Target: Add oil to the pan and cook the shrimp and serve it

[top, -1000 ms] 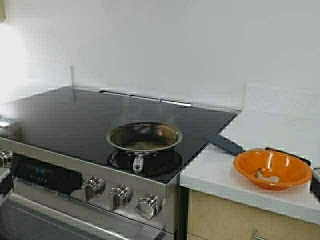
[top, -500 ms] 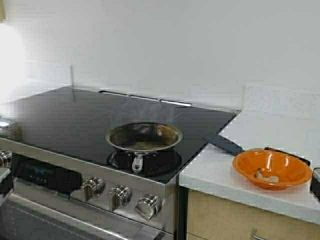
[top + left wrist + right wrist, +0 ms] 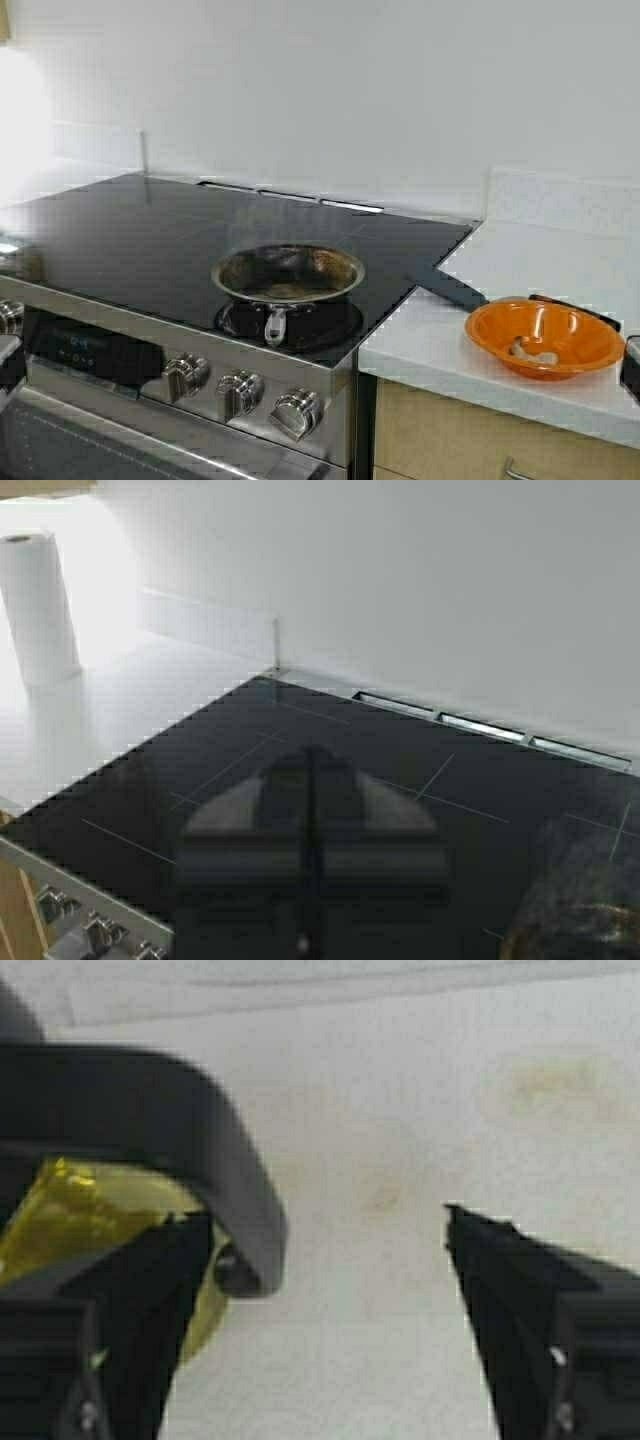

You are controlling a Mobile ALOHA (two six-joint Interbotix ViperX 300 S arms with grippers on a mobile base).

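The right gripper (image 3: 325, 1290) has its two black fingers spread wide. It hangs just above the white counter, close to the oil (image 3: 95, 1220); one finger is right beside the dispenser's curved black handle (image 3: 190, 1130), and the handle is already between the fingers. The left gripper (image 3: 312, 880) is pressed together and holds nothing. It hangs over the left part of the black cooktop (image 3: 150, 230), idle.

Compared with one second ago and half a second ago, I see almost no change in the high view. The pan (image 3: 288, 275), the orange bowl (image 3: 545, 337) and the stove are in the same places, so neither the base nor any of these things has moved. Only the thin haze above the pan seems to drift a little. For the task, I judge that this is a pause in the approach to the oil: the pan looks already warm, but no oil is poured and the shrimp (image 3: 535, 352) is not cooked.

Counted: one pan, on the near right burner with its short handle pointing to the near edge. One orange bowl, on the counter to the right of the stove, well apart from the pan. One shrimp, pale and curled, lying inside that bowl. One oil dispenser, seen only in the right wrist view. One dark flat tool (image 3: 450, 288) lies between pan and bowl, across the edge of cooktop and counter. Three knobs (image 3: 240, 395) show on the stove front below the pan. One paper towel roll (image 3: 38, 605) stands on the far left counter.
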